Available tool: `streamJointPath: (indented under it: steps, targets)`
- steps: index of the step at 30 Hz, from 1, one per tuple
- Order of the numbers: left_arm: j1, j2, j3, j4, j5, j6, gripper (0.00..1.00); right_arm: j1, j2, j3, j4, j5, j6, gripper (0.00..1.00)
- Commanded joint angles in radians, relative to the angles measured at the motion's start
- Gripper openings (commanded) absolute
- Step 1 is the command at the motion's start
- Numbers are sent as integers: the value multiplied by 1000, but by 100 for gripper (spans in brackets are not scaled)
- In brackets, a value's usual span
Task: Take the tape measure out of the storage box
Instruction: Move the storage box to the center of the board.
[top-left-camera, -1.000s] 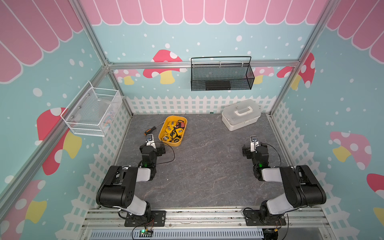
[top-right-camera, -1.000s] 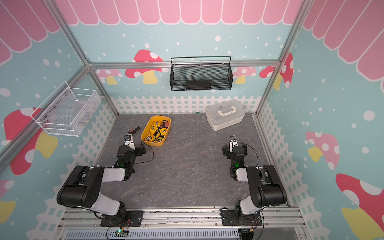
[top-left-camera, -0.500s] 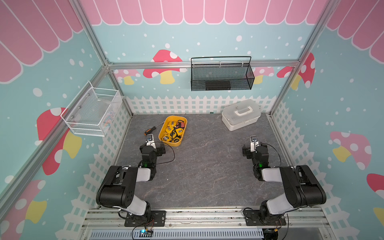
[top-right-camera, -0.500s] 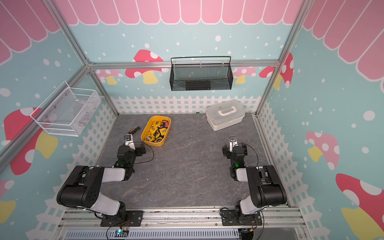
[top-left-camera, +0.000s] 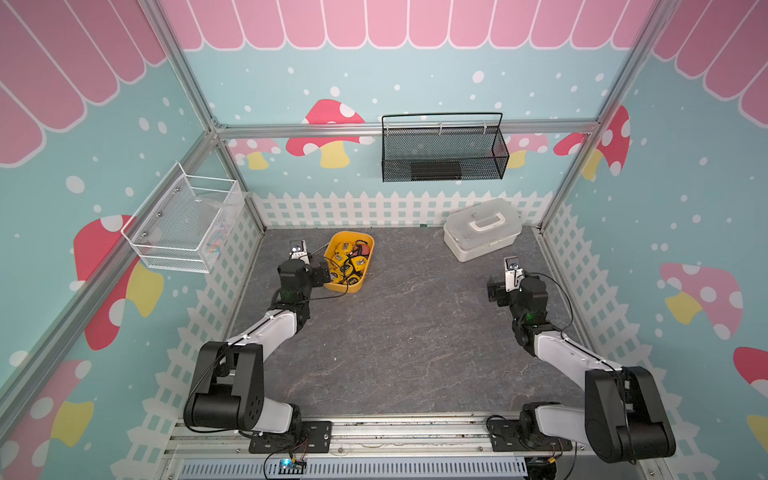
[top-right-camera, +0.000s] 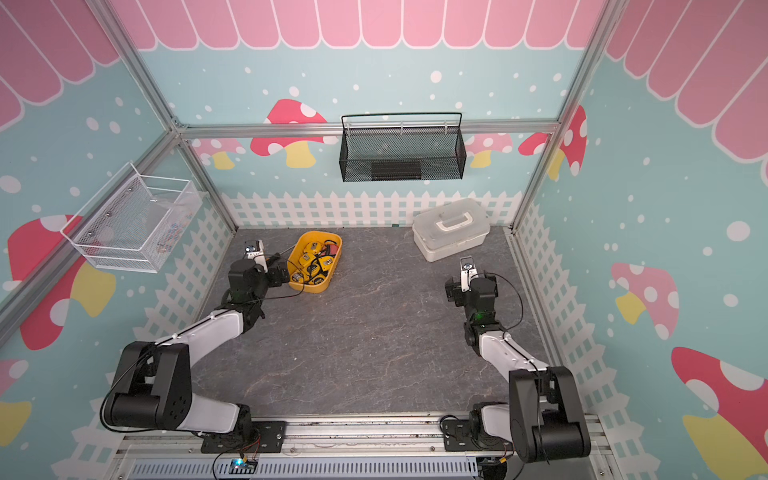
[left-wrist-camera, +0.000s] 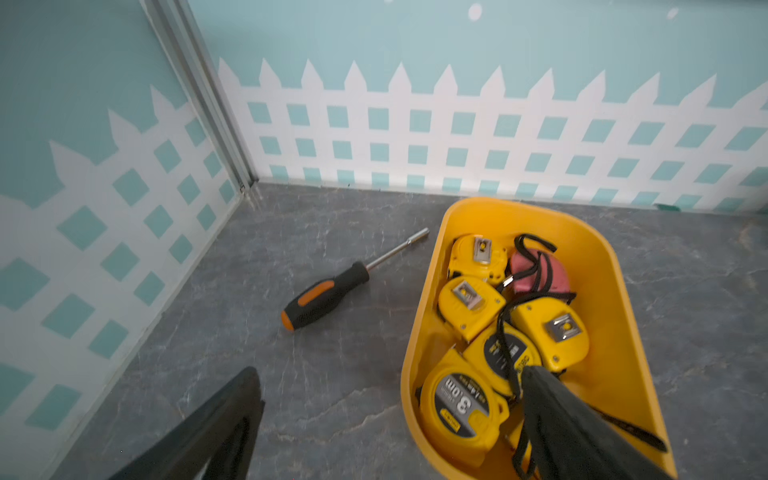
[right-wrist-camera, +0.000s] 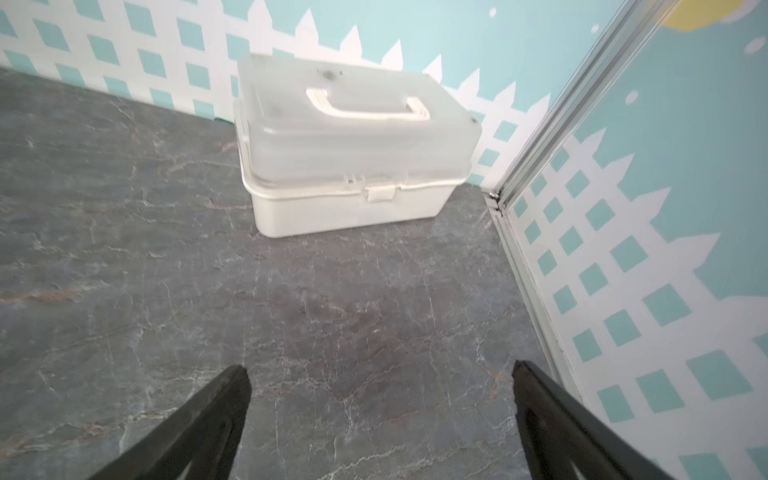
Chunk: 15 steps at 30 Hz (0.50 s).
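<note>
on the left wall hangs a white wire basket (top-left-camera: 183, 224), up off the bench (top-left-camera: 415, 332) and out of this job. below it, near the corner, a screwdriver (left-wrist-camera: 332, 291) lies flat on the bench just beside the storage box (left-wrist-camera: 615, 332), not touching it.

the left pincer (left-wrist-camera: 392, 372) is spread wide with nothing in it and straddles the near wall of the box. one finger (left-wrist-camera: 232, 411) is over bare bench, the other (left-wrist-camera: 557, 407) above the pile inside. that stance reads as a reach not yet lined up, since a grasp would want a finger on either side of one casing.

the tape measure (left-wrist-camera: 461, 403) closest to it, yellow and marked 3.0m, lies on its side in the near end of the box. more yellow ones and a pink one (left-wrist-camera: 555, 276) are packed behind it, touching, with black straps (left-wrist-camera: 540, 300) looped across them. that packing is probably the hard part: the neighbours leave little gap for a finger, and a strap could drag a second one along.

further right, a black mesh basket (top-left-camera: 442, 153) hangs on the back wall. a white lidded case (right-wrist-camera: 353, 145) sits shut by the far right corner, well apart from the box. the right pincer (right-wrist-camera: 380, 368) is wide open and empty over bare bench, facing that case, seemingly parked clear of the left arm's work.
</note>
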Motion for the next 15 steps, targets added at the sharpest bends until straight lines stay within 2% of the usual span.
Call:
streamJointPath:
  steps: [1,2,4,5,6,8,10,15]
  targets:
    - [5,50,134,-294,72,24,91,3,-29,74,-284,-64,14,99]
    - [5,83,183,-345,75,26,88,2,-31,86,-311,-86,21,99]
    - [8,173,319,-472,87,36,64,2,-30,110,-348,-142,38,99]
    - [10,217,377,-527,88,36,57,4,-28,119,-361,-168,44,99]
    - [17,270,446,-592,86,33,54,4,-24,130,-375,-195,51,99]
    - [26,368,559,-687,99,26,56,6,-17,156,-406,-251,63,99]
    - [40,461,665,-765,165,29,58,10,-9,185,-441,-293,71,99]
    - [50,624,840,-872,235,37,58,15,-14,216,-484,-345,87,99]
